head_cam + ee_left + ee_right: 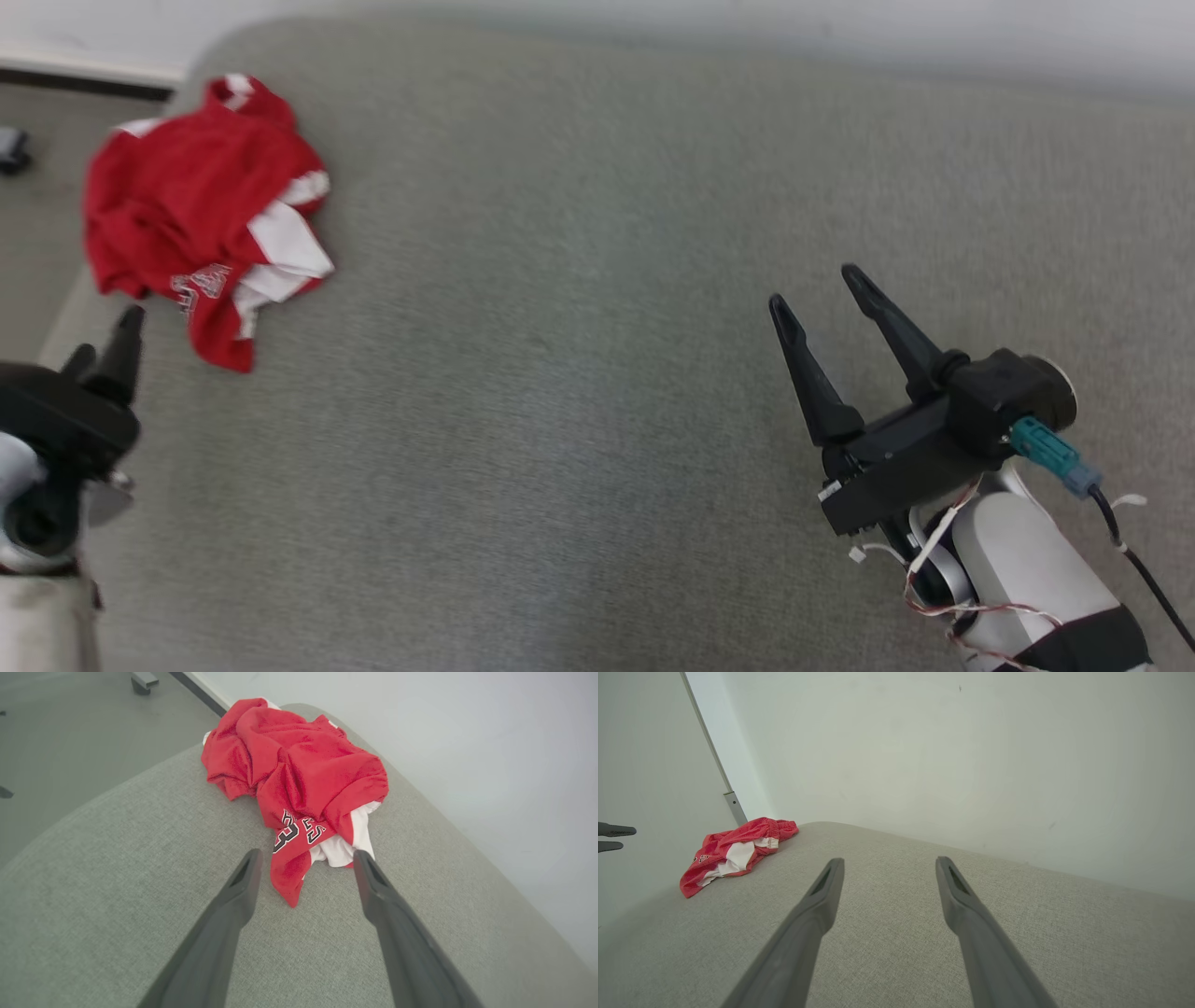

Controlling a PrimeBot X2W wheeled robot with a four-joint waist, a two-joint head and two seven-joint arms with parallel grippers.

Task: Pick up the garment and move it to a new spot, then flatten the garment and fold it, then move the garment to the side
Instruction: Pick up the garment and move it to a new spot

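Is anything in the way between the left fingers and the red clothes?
Nothing visible. The left gripper points its open fingers straight at the crumpled red-and-white fabric garment on the grey fabric cushion.

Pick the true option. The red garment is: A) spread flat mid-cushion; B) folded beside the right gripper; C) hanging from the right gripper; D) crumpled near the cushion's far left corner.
D: the red garment lies bunched at the far left corner of the grey cushion, just ahead of the open left gripper, while the open right gripper holds nothing.
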